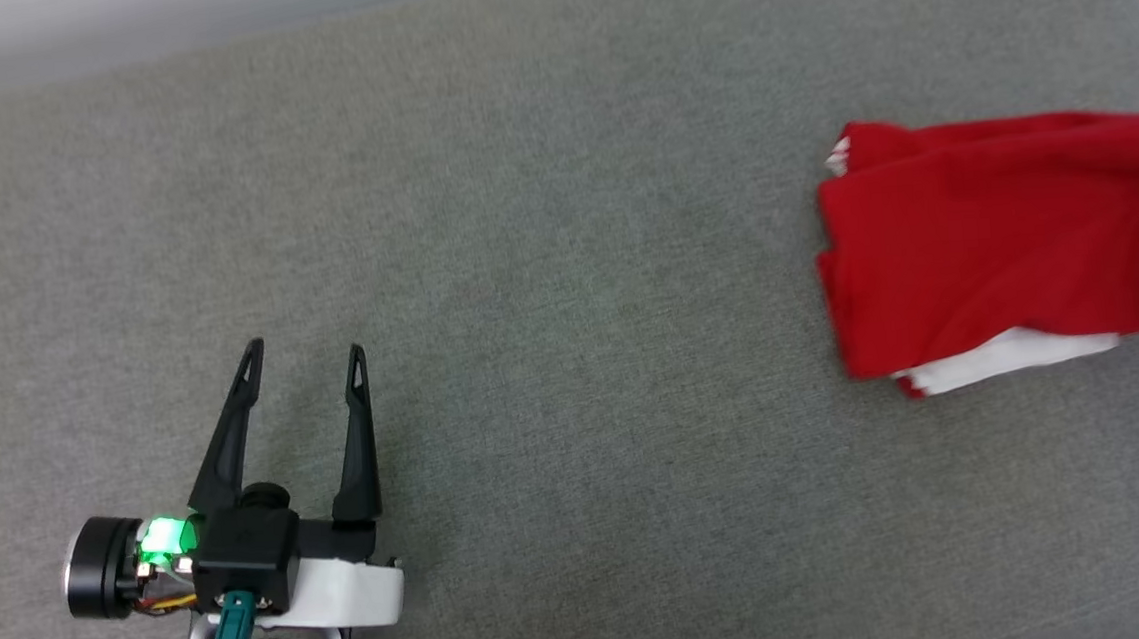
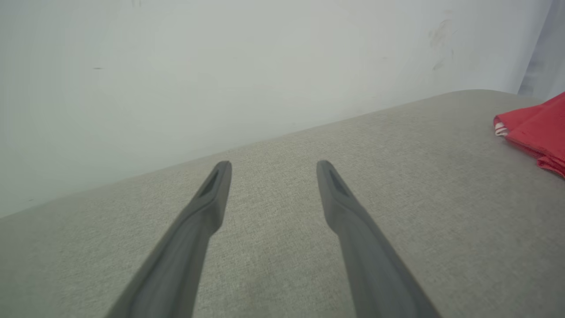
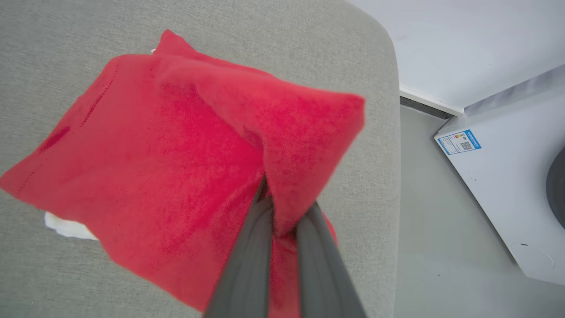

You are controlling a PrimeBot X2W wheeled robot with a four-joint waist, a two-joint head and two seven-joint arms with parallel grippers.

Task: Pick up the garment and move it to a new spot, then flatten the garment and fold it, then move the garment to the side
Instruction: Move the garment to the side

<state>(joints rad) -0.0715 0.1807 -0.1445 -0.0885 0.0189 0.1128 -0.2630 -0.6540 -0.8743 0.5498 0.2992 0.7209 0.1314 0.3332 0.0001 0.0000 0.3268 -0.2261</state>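
Right hand (image 3: 282,221) pinches a raised fold of the red garment (image 3: 167,159), the rest lying beneath it on the grey tabletop (image 3: 220,26); left hand (image 1: 305,350) gapes wide, well apart.

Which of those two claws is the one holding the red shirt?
The right gripper: it is pinched shut on a fold of the red garment. The left gripper stands open over the grey cushion, well apart from the garment.

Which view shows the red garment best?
The right wrist view: most of the garment shows there, pinched by the right gripper, jaws shut. The head view cuts it at the right edge; the left wrist view catches a corner.
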